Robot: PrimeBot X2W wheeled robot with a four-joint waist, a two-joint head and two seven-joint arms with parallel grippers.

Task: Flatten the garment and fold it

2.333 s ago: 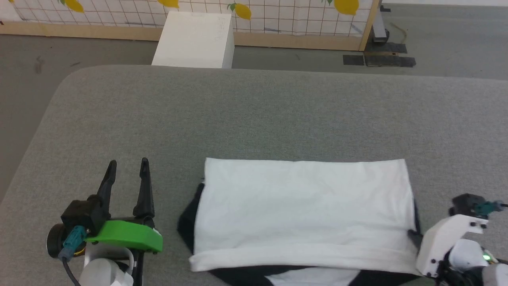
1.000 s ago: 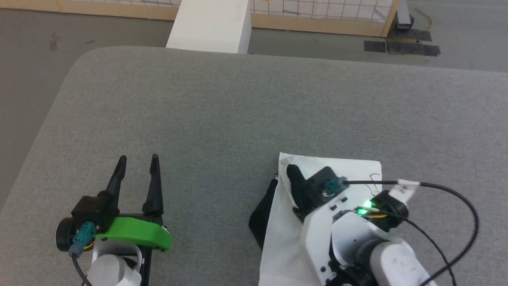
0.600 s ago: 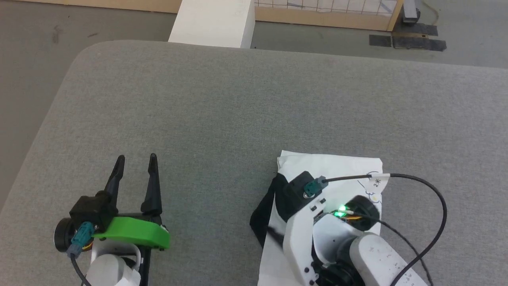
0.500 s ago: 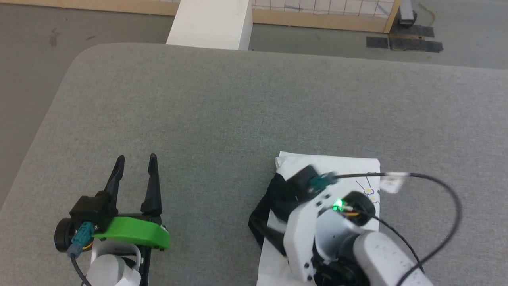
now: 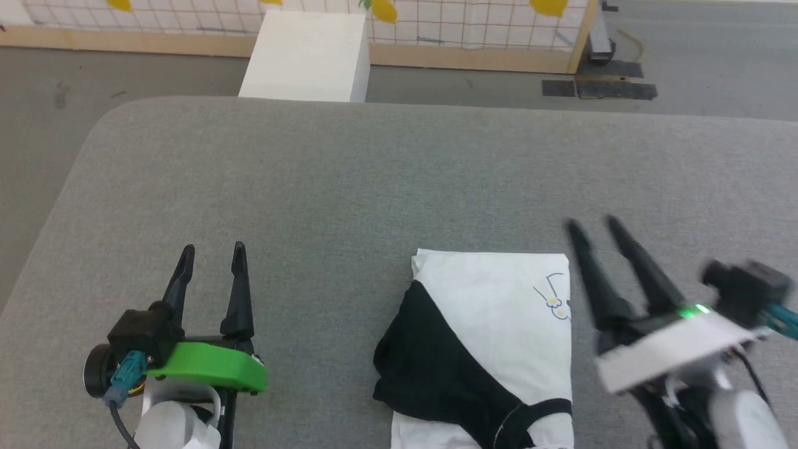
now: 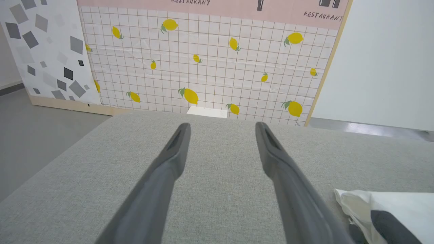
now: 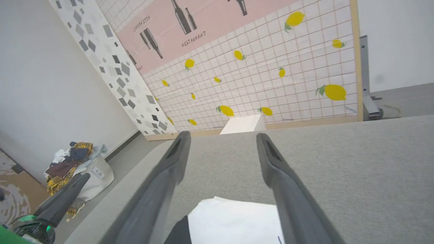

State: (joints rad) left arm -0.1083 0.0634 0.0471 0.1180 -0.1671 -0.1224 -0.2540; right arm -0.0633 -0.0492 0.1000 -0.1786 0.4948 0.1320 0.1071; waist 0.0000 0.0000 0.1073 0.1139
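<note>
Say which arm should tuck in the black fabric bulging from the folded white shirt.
Left, probably. The black fabric bulges from the folded white cotton shirt's edge facing the open left gripper; the open right gripper sits beyond the opposite edge.

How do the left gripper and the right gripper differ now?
The left gripper carries a green housing; the right gripper a white housing with a green light. The left gripper points nearly straight up the head view, well apart from the garment; the right gripper leans left, just beside its right edge. Both are open and hold nothing.
</note>
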